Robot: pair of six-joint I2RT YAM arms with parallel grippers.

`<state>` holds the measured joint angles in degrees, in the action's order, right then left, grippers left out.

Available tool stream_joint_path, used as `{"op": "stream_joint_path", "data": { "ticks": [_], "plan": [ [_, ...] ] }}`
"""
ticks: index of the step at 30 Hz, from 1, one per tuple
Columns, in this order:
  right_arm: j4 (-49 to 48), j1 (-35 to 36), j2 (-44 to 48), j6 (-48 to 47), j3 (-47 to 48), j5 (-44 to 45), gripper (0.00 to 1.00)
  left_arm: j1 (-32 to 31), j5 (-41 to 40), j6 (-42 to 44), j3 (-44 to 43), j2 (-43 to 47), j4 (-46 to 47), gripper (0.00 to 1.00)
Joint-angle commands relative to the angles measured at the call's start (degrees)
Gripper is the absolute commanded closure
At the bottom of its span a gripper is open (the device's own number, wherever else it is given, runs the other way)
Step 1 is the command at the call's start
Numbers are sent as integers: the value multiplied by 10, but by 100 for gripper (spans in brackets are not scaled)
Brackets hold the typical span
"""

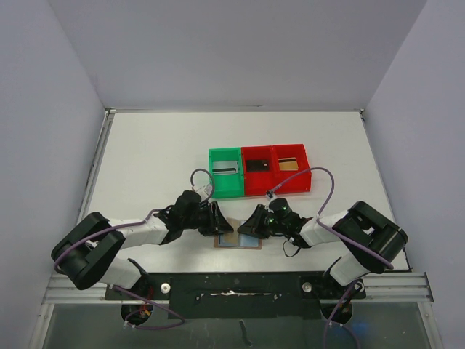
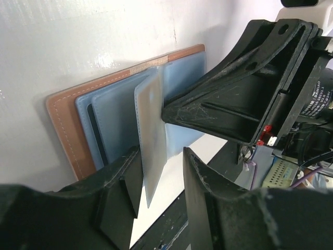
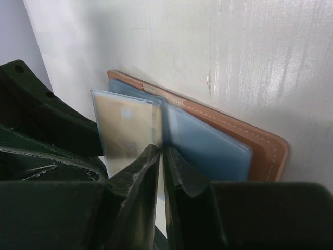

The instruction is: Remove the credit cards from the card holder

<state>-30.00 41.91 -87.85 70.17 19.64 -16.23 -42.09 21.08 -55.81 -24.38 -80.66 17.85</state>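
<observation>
Currently the card holder [image 1: 238, 241] lies open and flat on the table [image 1: 145, 167], at 6 o'clock from the row of bins [image 1: 273, 169], with its long axis running 9 to 3 in my overhead view. Both claws crowd it: the left gripper [image 2: 162, 156] comes in from its 10 o'clock and the right gripper [image 3: 161, 151] from its 2 o'clock, tips nearly meeting over the spine.

What matters is the clear sleeve [image 3: 125, 122] standing upright from that spine, edge-on along 12 to 6. My right claw is pressed together at the sleeve's spine edge, pinching it up off the pockets. My left claw is spread, one finger on either side of the sleeve and, as far as I can see, touching neither face. Something tan shows inside the sleeve. It is probably a card, though I can't be sure.

I judge the left arm the better placed to draw it out — the sleeve sits right between its fingers. Which way the pocket's mouth faces I cannot tell from here.
</observation>
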Motion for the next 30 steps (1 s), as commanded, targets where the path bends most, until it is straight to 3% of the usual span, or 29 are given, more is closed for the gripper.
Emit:
{"op": "stream_joint_path", "data": {
  "ticks": [1,8,19,30],
  "plan": [
    [17,-7,10,-14,-8,10,84,-3,12,8,-10,13,17,67],
    [91,-7,80,-40,23,35,58,-5,16,6,-15,4,18,68],
    [350,-11,290,-20,28,232,54,-32,18,-20,-22,-23,57,68],
    [418,-18,368,-6,16,263,51,-78,-10,-16,-85,-57,36,63]
  ]
}}
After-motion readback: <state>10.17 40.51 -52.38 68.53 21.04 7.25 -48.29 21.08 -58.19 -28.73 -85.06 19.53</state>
